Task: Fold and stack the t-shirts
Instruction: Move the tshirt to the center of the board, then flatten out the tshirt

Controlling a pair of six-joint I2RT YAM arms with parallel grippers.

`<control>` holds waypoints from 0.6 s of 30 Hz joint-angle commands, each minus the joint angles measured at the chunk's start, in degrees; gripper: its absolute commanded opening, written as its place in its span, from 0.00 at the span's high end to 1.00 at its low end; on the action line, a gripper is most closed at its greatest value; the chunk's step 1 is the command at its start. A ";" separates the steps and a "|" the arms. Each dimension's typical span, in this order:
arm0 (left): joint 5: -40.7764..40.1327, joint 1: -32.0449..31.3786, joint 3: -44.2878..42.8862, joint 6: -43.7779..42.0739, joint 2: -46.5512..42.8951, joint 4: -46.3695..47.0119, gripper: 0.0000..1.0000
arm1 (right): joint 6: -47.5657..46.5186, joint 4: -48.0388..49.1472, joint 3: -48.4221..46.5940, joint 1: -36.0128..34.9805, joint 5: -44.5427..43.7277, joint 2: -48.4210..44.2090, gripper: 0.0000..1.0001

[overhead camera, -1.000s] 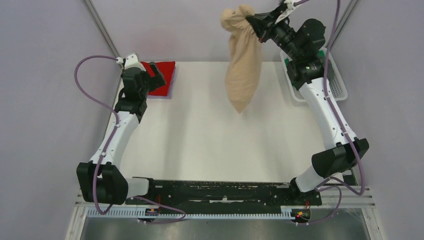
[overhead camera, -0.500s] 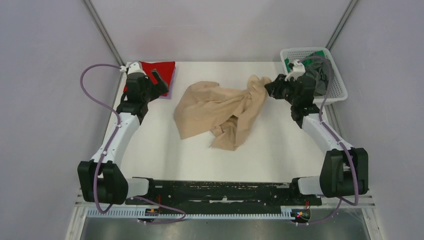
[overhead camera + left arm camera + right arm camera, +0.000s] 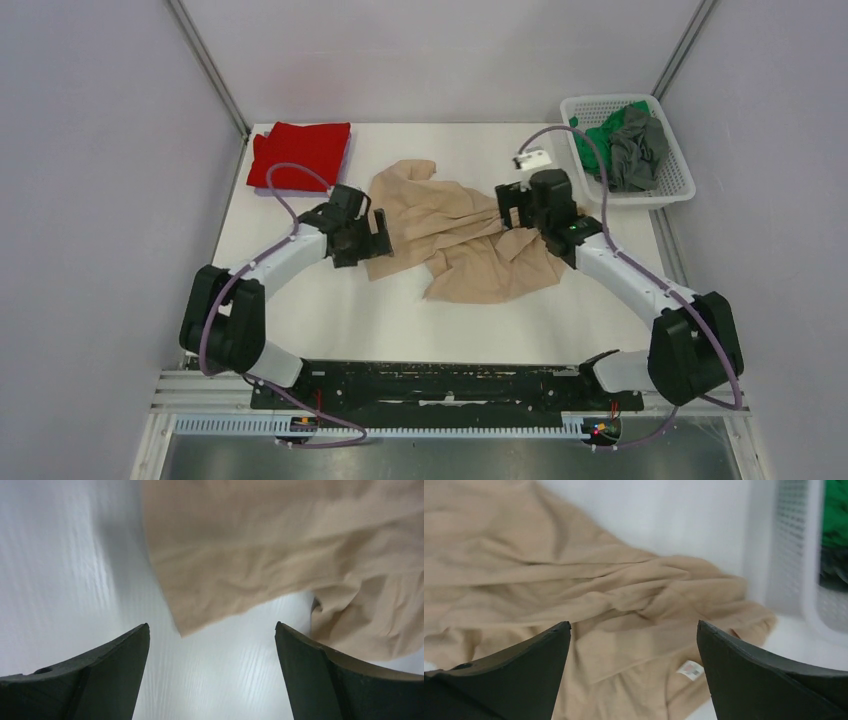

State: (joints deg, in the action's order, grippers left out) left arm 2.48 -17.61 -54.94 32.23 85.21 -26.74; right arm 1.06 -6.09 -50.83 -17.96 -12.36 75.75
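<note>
here, arms bent low, left gripper spread empty at beige t-shirt edge, right gripper likewise

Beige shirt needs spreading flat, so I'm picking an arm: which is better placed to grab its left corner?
Left. The left gripper, open, frames that corner of the beige shirt; the right gripper is over the opposite side.
</note>
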 commanded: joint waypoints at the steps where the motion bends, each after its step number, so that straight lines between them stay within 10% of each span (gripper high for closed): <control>1: -2.22 -6.77 4.09 2.26 -0.59 -7.73 0.01 | -8.46 -3.68 -2.88 -8.41 -0.72 5.25 0.02; 18: -9.81 -9.63 3.93 2.95 15.06 10.47 0.42 | -13.72 -0.71 0.86 -21.34 4.22 6.83 0.02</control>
State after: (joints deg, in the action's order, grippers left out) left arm -3.57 -27.29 -50.94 34.30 92.55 -22.98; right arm -11.66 -7.64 -51.92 -38.89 -7.38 83.74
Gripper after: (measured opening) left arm 0.652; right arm 0.979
